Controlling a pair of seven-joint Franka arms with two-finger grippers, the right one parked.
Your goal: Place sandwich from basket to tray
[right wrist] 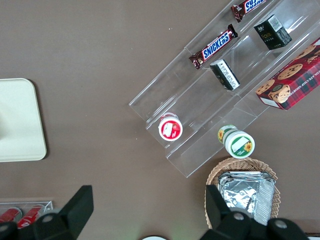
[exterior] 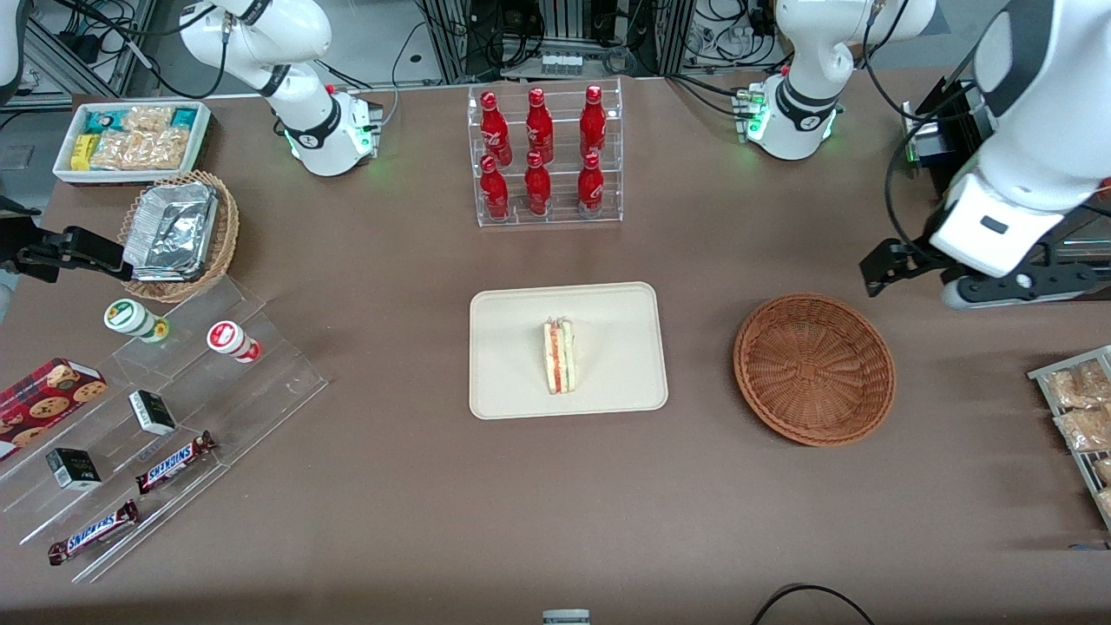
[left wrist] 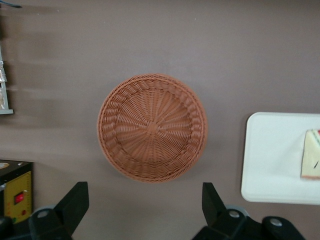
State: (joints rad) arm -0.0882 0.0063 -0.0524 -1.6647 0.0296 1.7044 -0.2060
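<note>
The sandwich [exterior: 560, 356] stands on its edge in the middle of the cream tray [exterior: 512, 347], showing red and green filling layers. The reddish-brown wicker basket [exterior: 814, 369] sits beside the tray, toward the working arm's end of the table, with nothing in it. My left gripper [exterior: 878, 269] hangs high above the table, a little farther from the front camera than the basket. It is open and holds nothing. The left wrist view looks straight down on the basket [left wrist: 152, 127], with the gripper [left wrist: 144, 192] spread wide near its rim. The tray [left wrist: 272, 155] and part of the sandwich [left wrist: 311, 160] also show there.
A clear rack of red bottles [exterior: 545, 156] stands farther from the front camera than the tray. Toward the parked arm's end are acrylic steps [exterior: 174, 417] with snack bars and cups, a tan basket of foil containers [exterior: 178, 233] and a white snack bin [exterior: 130, 139]. Snack packets [exterior: 1081, 408] lie at the working arm's end.
</note>
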